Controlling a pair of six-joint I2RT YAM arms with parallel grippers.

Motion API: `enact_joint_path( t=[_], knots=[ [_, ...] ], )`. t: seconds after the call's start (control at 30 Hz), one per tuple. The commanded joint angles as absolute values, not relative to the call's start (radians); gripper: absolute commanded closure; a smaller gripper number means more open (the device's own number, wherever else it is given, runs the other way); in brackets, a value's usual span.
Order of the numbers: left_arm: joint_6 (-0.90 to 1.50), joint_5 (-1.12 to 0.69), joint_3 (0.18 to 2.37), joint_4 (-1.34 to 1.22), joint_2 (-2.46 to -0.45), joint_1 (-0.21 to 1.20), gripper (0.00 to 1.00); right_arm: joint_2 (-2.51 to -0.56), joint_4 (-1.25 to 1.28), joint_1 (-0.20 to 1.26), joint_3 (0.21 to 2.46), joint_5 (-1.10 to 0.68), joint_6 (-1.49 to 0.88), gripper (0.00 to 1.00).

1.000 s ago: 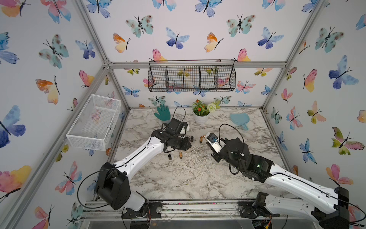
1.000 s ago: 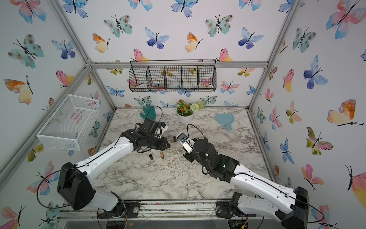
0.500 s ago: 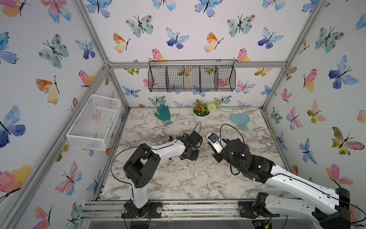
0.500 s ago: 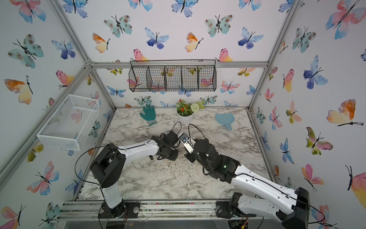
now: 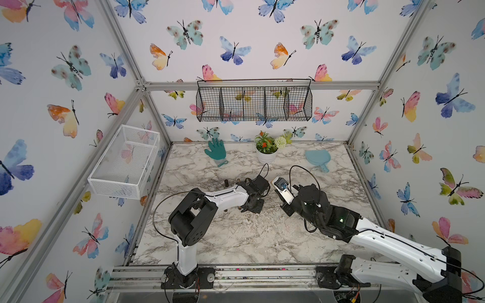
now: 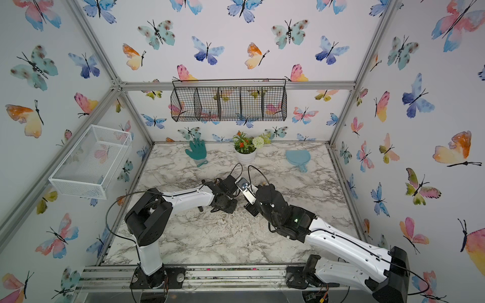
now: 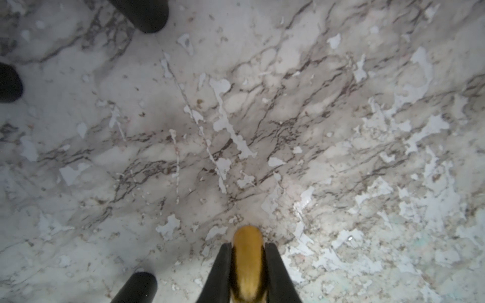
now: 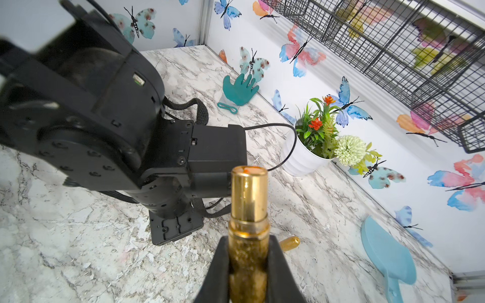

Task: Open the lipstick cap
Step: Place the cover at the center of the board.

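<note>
The lipstick [image 8: 248,199] is uncapped. Its glittery gold body sits between the fingers of my right gripper [image 8: 248,240], which is shut on it, and its shiny inner tube with an orange tip points toward the back wall. The rounded gold lipstick cap [image 7: 247,251] is between the black fingers of my left gripper [image 7: 248,246], which points straight down with the cap's end close to the marble. In both top views the left gripper [image 5: 250,207] [image 6: 223,207] hangs low at the table's middle, just left of the right wrist [image 5: 301,199].
Black tubes [image 7: 147,15] [image 7: 137,287] stand on the marble around the left gripper. A loose gold cap [image 8: 288,243] lies beside the right gripper. At the back are a teal glove [image 5: 216,152], a potted plant [image 5: 266,154] and a blue dustpan.
The left arm folded back and carried its gripper from the back left to the table's middle, low over the marble. The right arm has held still with the lipstick.
</note>
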State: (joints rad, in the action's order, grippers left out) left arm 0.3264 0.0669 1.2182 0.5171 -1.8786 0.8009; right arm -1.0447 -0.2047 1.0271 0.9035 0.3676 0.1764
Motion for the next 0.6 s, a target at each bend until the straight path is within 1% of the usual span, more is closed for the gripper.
enact_joint_path(
  t=[0.0, 0.07, 0.2, 0.37, 0.57],
  knots=[
    [0.313, 0.078, 1.244, 0.547, -1.895, 0.806, 0.62, -1.053, -0.193, 1.028, 0.897, 0.380, 0.173, 0.98],
    [0.313, 0.067, 1.259, 0.562, -1.885, 0.808, 0.52, -1.054, -0.196, 1.028, 0.900, 0.379, 0.174, 0.98],
    [0.319, 0.016, 1.299, 0.579, -1.820, 0.808, 0.43, -1.053, -0.193, 1.028, 0.902, 0.380, 0.181, 0.98],
    [0.318, -0.060, 1.390, 0.634, -1.755, 0.800, 0.40, -1.052, -0.190, 1.028, 0.911, 0.385, 0.184, 0.98],
    [0.334, -0.243, 1.440, 0.651, -1.644, 0.724, 0.38, -1.061, -0.185, 1.028, 0.902, 0.361, 0.172, 0.98]
  ],
)
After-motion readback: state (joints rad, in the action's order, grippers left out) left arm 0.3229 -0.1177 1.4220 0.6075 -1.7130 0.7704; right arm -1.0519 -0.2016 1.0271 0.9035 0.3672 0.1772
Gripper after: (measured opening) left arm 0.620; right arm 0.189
